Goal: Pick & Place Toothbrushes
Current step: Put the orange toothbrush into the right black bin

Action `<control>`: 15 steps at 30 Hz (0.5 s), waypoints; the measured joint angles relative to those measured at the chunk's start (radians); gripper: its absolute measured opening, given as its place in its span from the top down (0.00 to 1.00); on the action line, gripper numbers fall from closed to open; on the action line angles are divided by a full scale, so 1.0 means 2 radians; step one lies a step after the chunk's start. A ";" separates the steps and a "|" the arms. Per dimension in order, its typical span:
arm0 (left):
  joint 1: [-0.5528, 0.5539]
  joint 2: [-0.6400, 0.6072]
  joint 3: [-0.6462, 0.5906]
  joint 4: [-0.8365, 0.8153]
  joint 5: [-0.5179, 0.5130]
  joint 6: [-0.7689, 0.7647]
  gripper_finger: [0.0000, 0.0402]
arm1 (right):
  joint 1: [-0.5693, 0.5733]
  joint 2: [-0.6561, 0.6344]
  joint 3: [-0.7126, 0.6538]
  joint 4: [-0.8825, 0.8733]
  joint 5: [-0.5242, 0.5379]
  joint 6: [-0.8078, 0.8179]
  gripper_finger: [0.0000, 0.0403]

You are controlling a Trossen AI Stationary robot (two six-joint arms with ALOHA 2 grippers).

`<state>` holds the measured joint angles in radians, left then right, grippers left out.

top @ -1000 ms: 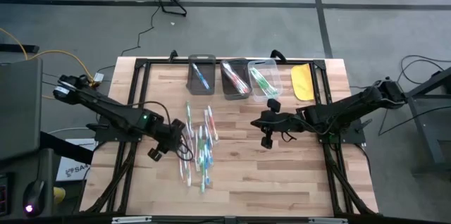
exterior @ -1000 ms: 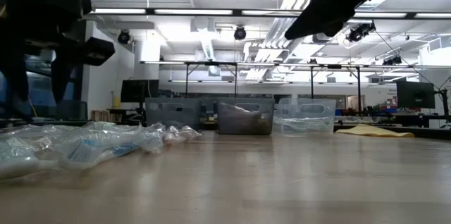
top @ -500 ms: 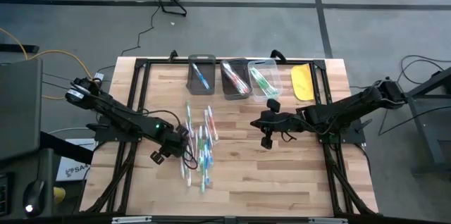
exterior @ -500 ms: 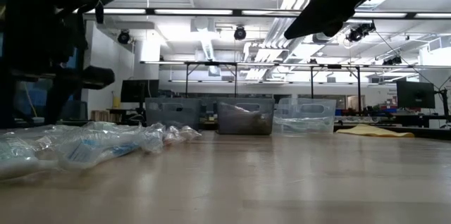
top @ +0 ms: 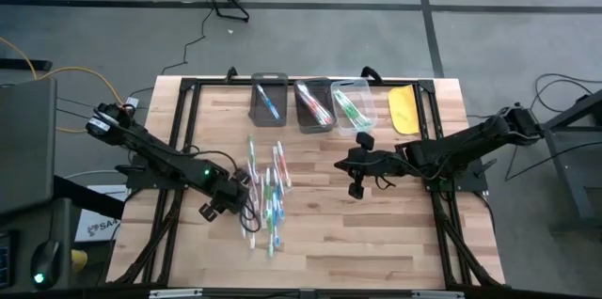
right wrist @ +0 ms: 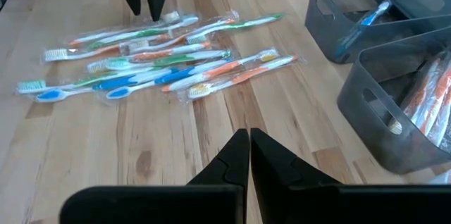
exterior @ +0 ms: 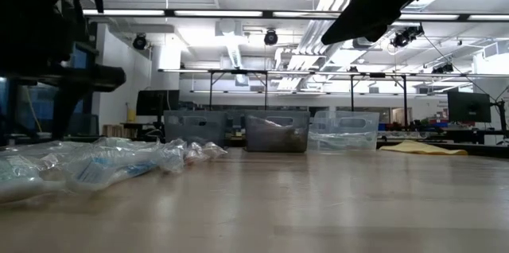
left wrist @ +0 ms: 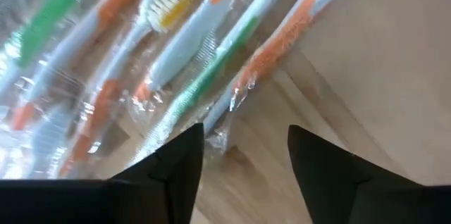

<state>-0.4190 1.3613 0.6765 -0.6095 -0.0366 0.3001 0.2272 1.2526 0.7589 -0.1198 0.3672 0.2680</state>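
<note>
Tabletop (top: 395, 233) toothbrushes (top: 268, 191) lie beneath left gripper's (top: 246, 197) parted fingers (left wrist: 331, 175).

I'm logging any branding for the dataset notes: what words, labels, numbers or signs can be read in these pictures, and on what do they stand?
None can be read.
Toothbrushes: the clear wrappers show no legible print.
Bins: no label visible.
White box on the floor left of the table: dark print, too small and blurred to read.
Room behind the table, low view: no readable sign.
</note>
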 joint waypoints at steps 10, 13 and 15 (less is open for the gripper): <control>-0.004 0.005 0.000 0.002 -0.013 0.032 0.45 | 0.000 0.000 0.000 0.001 0.000 0.000 0.98; -0.004 0.005 0.000 0.005 -0.014 0.044 0.48 | 0.000 0.000 0.000 0.001 0.000 0.000 0.98; -0.004 0.005 0.000 0.008 -0.017 0.061 0.50 | 0.000 0.000 0.000 0.001 0.000 0.000 0.98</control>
<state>-0.4263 1.3708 0.6769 -0.5933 -0.0704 0.4213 0.2272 1.2526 0.7589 -0.1183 0.3672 0.2676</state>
